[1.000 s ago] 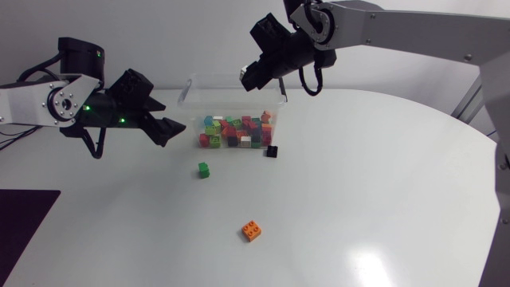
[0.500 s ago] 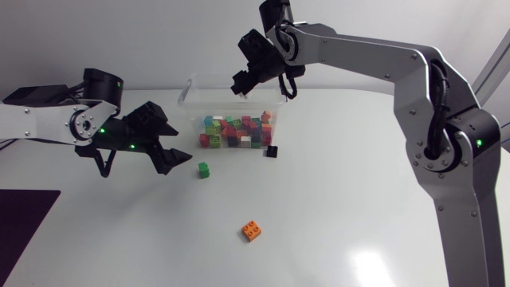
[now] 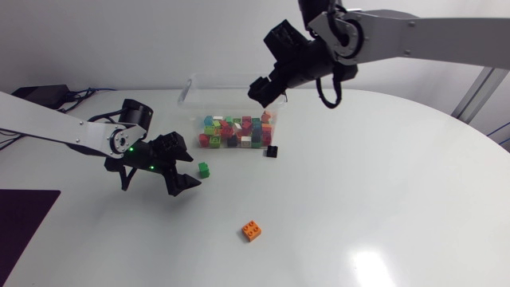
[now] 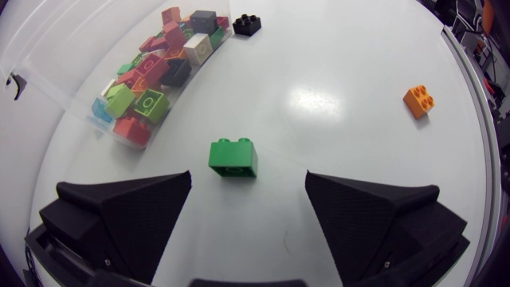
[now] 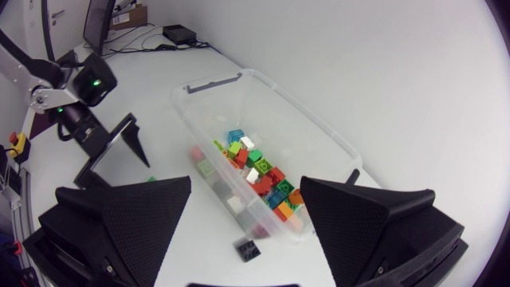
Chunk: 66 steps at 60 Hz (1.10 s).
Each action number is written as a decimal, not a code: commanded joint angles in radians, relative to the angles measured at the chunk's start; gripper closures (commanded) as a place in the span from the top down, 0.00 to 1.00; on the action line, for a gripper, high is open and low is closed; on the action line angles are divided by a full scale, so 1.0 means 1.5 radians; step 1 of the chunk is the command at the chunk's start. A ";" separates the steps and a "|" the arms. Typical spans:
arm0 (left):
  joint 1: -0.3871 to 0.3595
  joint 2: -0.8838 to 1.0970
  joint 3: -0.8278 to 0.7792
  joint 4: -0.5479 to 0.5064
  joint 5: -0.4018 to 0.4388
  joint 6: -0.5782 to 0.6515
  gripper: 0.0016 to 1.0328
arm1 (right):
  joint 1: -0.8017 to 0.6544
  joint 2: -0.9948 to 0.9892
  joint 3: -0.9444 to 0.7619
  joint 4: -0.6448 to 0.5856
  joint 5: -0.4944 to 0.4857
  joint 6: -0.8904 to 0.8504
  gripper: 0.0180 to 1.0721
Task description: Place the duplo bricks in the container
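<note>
Green duplo brick [image 4: 233,158] lies just ahead of the wide-open, empty left gripper [image 4: 249,180]; right gripper [image 5: 246,185] hangs open, empty, above the container [image 5: 319,127].

A: White table [image 3: 382,175] down there, glossy, curving round on the right side.
B: Bright glare [image 3: 368,261] near the front edge, right of centre.
A: Dark rectangular patch [image 3: 24,227] at the front left corner.
B: Mat or bare gap, impossible to say from here.
</note>
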 commanded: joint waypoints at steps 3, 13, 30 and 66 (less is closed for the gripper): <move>-0.006 0.037 0.045 0.002 0.010 0.021 0.96 | -0.007 -0.083 -0.129 0.009 -0.015 -0.017 0.96; -0.020 0.077 0.080 0.002 0.011 0.016 0.96 | -0.007 -0.157 -0.281 0.010 -0.021 -0.031 0.96; -0.048 0.112 0.111 -0.036 0.011 0.014 0.78 | 0.018 -0.210 -0.425 -0.006 -0.048 -0.148 0.96; -0.050 0.022 0.083 -0.172 0.003 0.019 0.25 | 0.182 -0.052 -0.393 -0.108 -0.015 -0.457 0.95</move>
